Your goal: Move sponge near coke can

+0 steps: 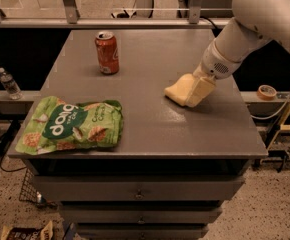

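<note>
The pale yellow sponge [176, 89] lies on the grey table [150, 124], right of centre. The red-orange coke can [107, 53] stands upright at the back left of the table, well apart from the sponge. My gripper [199, 91] comes down from the white arm at the upper right. It sits low at the sponge's right end, touching or overlapping it, and it hides that end of the sponge.
A green snack bag [70, 126] lies flat at the table's front left corner. A clear water bottle [8, 83] stands on a lower ledge to the left. A tape roll [267, 91] lies on a ledge to the right. Drawers sit below the tabletop.
</note>
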Robot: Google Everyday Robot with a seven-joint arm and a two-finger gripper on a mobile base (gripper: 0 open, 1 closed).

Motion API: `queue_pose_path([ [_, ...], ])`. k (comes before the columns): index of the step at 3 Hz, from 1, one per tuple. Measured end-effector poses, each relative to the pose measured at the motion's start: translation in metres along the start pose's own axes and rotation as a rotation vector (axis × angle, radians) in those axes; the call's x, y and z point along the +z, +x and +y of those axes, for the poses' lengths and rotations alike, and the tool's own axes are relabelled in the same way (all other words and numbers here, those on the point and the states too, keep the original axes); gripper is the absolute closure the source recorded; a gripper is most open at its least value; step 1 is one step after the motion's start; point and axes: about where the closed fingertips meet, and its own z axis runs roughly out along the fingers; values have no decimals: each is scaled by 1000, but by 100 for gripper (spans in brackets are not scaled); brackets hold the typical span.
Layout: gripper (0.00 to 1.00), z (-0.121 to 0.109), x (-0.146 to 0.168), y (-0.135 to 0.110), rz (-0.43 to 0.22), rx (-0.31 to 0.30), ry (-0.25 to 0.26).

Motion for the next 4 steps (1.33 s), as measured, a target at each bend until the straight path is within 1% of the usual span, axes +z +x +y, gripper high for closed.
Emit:
queue_pose_path([
  [1,72,0,0,-4,-8,-6,2],
  [2,94,-15,-28,-7,-47,-9,57],
  [3,100,-16,-29,-9,-50,-10,60],
  [4,100,-16,-29,-9,-50,-10,60],
])
